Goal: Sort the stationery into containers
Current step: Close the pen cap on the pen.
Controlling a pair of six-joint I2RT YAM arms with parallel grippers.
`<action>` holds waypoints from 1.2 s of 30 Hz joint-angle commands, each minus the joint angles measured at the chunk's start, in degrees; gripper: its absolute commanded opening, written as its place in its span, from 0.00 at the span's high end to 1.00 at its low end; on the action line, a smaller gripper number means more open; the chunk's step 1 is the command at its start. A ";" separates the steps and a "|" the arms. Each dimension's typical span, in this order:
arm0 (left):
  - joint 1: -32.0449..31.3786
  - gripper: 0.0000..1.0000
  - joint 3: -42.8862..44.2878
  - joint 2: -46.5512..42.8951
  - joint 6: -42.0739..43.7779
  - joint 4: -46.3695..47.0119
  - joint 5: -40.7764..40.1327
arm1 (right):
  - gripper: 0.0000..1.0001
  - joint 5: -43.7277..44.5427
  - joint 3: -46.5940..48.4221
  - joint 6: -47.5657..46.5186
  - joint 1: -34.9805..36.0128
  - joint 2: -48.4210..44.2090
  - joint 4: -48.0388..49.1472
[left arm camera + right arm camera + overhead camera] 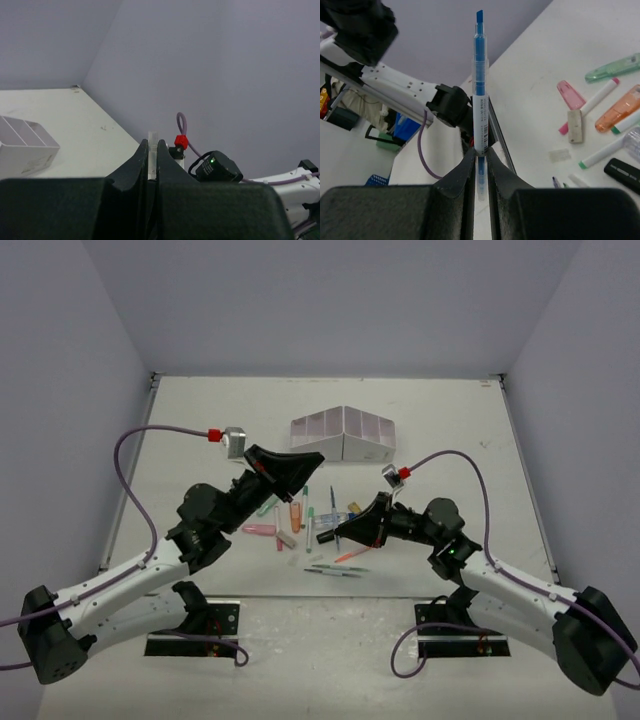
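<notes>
The white container (343, 435) with sloped compartments stands at the back middle of the table, and its corner (25, 145) shows in the left wrist view. My left gripper (316, 460) hovers just left of it, shut (153, 143) on a thin clear-white stick (152, 136). My right gripper (338, 533) is over the pile of stationery (292, 520), shut (480, 150) on a blue pen (479, 85) that stands up between the fingers. On the table lie a pink cap (570, 95), a white-pink marker (594, 104), an orange piece (622, 107), a green piece (615, 70) and a black highlighter (625, 172).
Thin green and pink pens (338, 566) lie near the front of the pile. A small beige eraser (575, 126) rests beside the pink marker. Both arm bases (195, 625) sit at the near edge. Grey walls enclose the table on three sides.
</notes>
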 commanded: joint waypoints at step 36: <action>0.29 1.00 -8.92 1.80 -3.31 30.00 13.76 | 1.00 8.98 13.89 -8.12 11.87 -7.26 -9.08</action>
